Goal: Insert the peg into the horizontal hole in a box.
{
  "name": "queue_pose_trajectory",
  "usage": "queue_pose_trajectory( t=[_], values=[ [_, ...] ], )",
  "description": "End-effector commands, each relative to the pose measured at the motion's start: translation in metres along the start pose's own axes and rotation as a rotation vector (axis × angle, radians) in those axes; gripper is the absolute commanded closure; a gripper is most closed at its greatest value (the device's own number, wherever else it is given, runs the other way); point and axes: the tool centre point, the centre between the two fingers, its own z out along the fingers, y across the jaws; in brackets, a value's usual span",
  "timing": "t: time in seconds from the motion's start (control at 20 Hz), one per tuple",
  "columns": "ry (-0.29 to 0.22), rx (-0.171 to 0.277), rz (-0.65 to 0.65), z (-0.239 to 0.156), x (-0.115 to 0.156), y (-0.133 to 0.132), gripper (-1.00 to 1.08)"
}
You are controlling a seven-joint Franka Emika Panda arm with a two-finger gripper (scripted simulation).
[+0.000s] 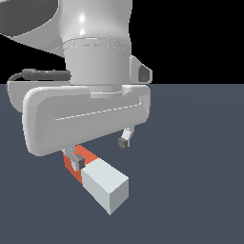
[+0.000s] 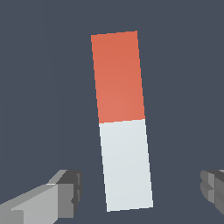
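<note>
The peg (image 1: 106, 182) lies flat on the dark floor, its white half nearer the exterior camera and its red-orange half running back under the arm. My gripper (image 1: 100, 151) hovers just above it, open, with one finger (image 1: 75, 161) over the red-orange half and the other off to the exterior view's right. In the wrist view the whole peg (image 2: 122, 120) shows, and my gripper (image 2: 140, 188) straddles the white half with wide gaps on both sides, touching nothing. The box and its hole are out of view.
The arm's large white wrist and hand (image 1: 86, 119) fill the upper left of the exterior view and hide the floor behind them. Plain dark floor (image 1: 200, 167) surrounds the peg.
</note>
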Motion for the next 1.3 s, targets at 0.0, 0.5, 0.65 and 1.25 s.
queue_pose_trajectory(
  t=[0.0, 0.5, 0.65, 1.25],
  values=[
    [0.000, -0.001, -0.035, 0.004, -0.004, -0.002, -0.92],
    [0.000, -0.001, -0.092, 0.011, -0.012, -0.006, -0.92],
    [0.000, 0.000, -0.088, 0.012, -0.011, -0.006, -0.92],
    [0.000, 0.000, -0.092, 0.057, -0.011, -0.006, -0.92]
  ],
)
